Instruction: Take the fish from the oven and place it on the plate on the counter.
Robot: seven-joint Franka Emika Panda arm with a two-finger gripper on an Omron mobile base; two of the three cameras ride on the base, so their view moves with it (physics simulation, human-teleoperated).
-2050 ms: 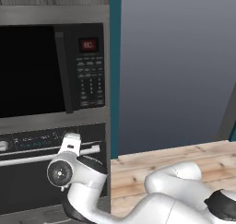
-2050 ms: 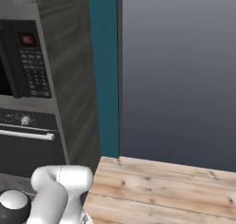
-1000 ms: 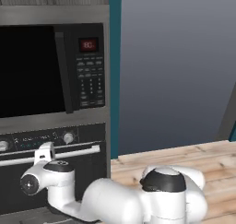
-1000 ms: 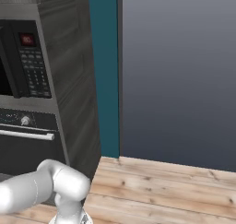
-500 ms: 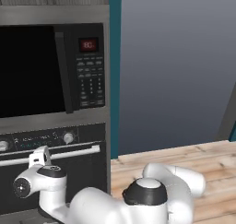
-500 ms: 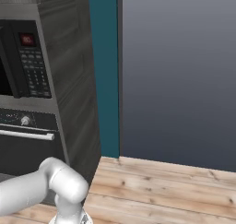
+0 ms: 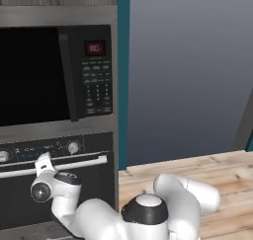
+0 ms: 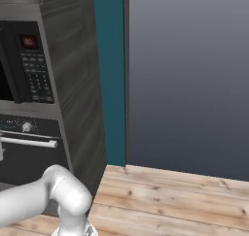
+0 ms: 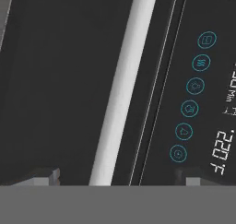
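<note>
The oven (image 7: 54,184) is sitting under the one black microwave (image 7: 54,76), and its door is closed. The fish is not showing; it is probably waiting inside, behind the dark glass.

The gripper (image 9: 117,179) is pointing right at the door, close to its top edge. Its two fingertips (image 9: 44,176) are standing wide apart, and they are holding nothing. The long silver bar handle (image 9: 122,87) is running between them, but they are not squeezing it, and it is hard to tell if they are touching it.

That handle looks like the place to grab. It is looking hard and smooth, so it could slip if the grip is weak. The door will likely feel heavy and swing down slowly. The fish is very small and light, so it will need a gentle pinch around its middle.

Counting now: one oven, one bar handle, two round knobs (image 7: 73,147) on the oven's front, one arm (image 7: 148,217) and six little round signs (image 9: 193,96) glowing on the oven's panel. The wooden floor (image 8: 170,201) is lying to the right of the oven.
</note>
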